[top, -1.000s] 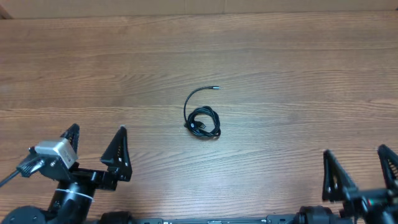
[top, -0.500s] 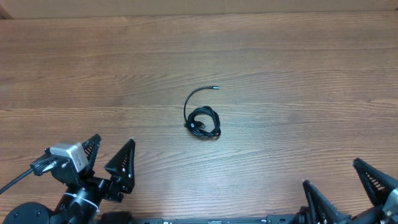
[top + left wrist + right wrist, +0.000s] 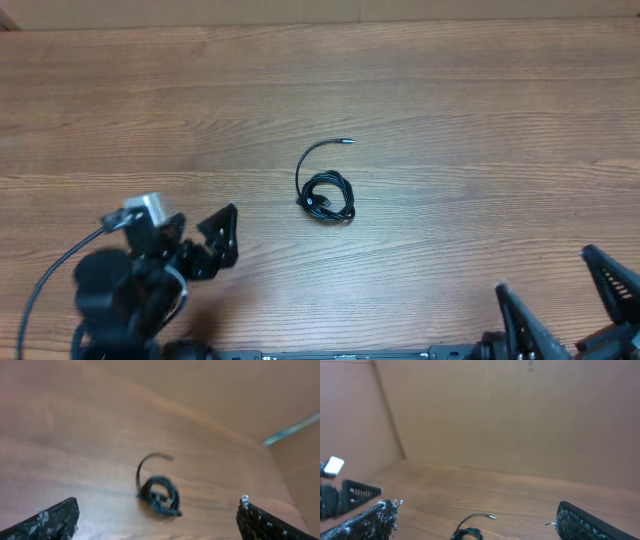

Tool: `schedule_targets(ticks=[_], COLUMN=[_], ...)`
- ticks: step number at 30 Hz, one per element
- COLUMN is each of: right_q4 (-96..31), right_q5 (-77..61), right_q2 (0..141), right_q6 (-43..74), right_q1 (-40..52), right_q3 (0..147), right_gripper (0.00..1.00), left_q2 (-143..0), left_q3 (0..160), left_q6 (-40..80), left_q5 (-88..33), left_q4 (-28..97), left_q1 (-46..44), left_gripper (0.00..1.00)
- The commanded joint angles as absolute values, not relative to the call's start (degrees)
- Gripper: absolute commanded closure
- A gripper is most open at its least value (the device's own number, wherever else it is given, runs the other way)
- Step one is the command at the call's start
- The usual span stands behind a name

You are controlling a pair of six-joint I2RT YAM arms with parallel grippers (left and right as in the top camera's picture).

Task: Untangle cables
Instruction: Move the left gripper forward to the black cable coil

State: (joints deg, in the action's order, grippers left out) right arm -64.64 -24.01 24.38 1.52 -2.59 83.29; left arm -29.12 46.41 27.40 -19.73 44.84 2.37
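A bare wooden table (image 3: 480, 100) fills the overhead view, with the two arms low at its near edge and the cables (image 3: 327, 195) lying alone near its middle, well apart from both. The left gripper (image 3: 203, 228) is turned toward the bundle, jaws spread wide and holding nothing. Its wrist camera shows the bundle almost centred between the two fingers, though blurred. The right gripper (image 3: 544, 270) sits at the near right corner, jaws equally wide and empty, and from there only the top of the coil shows at the bottom of its wrist view. The bundle lies ahead and to the right of the left gripper, and ahead and to the left of the right one. The left is plainly the nearer. The cord is wound into a tight, small knot of loops, from which one free tail arcs away from the robot and bends right to end in a small plug tip (image 3: 347, 141). That tail looks the easiest part to pinch, likely by the left arm.
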Motion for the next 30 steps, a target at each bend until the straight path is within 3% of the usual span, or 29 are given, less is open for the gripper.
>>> schedule_targets(ticks=[1,10,19,30], right_q4=[-64.6,-64.8,-64.8,-64.8], right_q5=[-20.4,-20.4,-20.4,-20.4], right_q2=[24.8,24.8,24.8,24.8], right_q6=[1.7,1.7,1.7,1.7], right_q1=[-2.6,-2.6,-2.6,-2.6], right_q3=[83.6,83.6,83.6,83.5], right_gripper=[0.0,0.0,0.0,0.0], left_q2=[-34.8,-61.4,-85.4,-90.5], left_q3=[41.1,39.2,39.2,44.1], left_q6=[31.8,36.2,37.0,35.8], left_q5=[-26.5,-41.3,-52.1,-48.4], left_q4=[39.2,20.4,-1.3,2.9], left_q1=[2.6,0.2,-12.8,-15.2], left_gripper=[0.0,0.01,0.0,0.0])
